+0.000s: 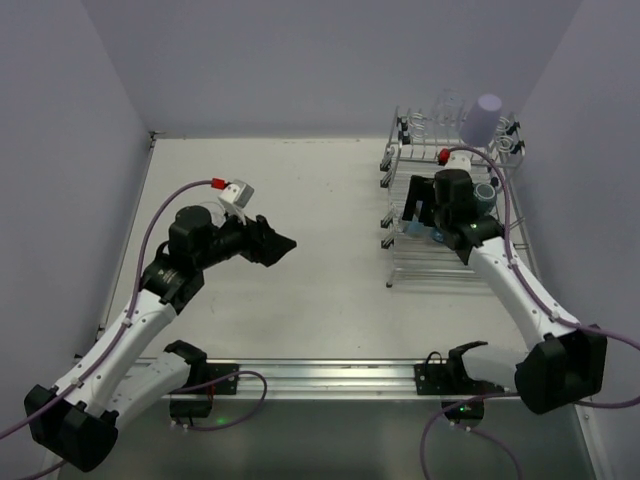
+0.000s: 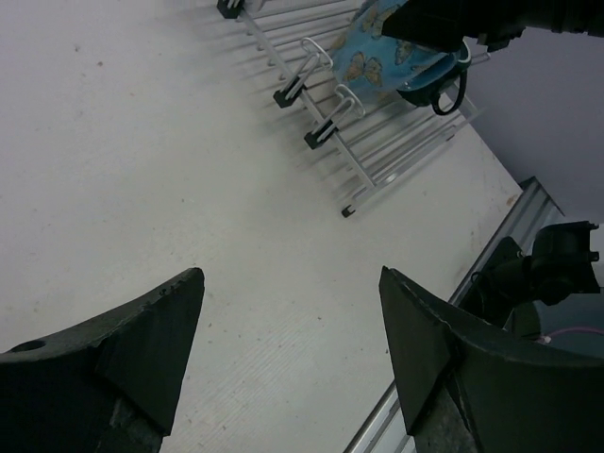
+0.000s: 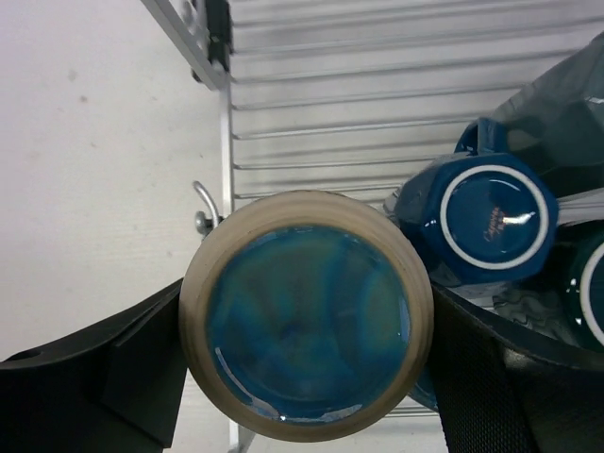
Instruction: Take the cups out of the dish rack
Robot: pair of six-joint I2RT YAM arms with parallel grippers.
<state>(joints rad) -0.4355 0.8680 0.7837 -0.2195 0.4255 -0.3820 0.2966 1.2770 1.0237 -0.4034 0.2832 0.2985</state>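
Closest to the lens, an upturned blue cup (image 3: 307, 316) fills the right wrist view, its glazed base ringed by a bare tan rim. It sits between the two fingers of the right gripper (image 3: 310, 297), which flank it on either side. Whether they press on it I cannot tell.

The pale worktop (image 1: 300, 200) spreads across the scene. The dish rack (image 1: 430, 265) stands on its far right part, a two-tier frame of thin silver bars. The right arm reaches over the rack's lower tier, where the blue cup is, near the rack's left edge. The left view shows butterflies printed on that cup's side.

The left gripper (image 2: 291, 283) hangs over bare worktop, well apart from the rack, its fingers spread wide with nothing between them.

A dark blue mug (image 3: 491, 212) lies base up just beside the blue cup, a white ring on its foot. On the upper tier a lavender tumbler (image 1: 482, 117) sits at the far right corner, with a clear glass (image 1: 448, 105) just left of it.
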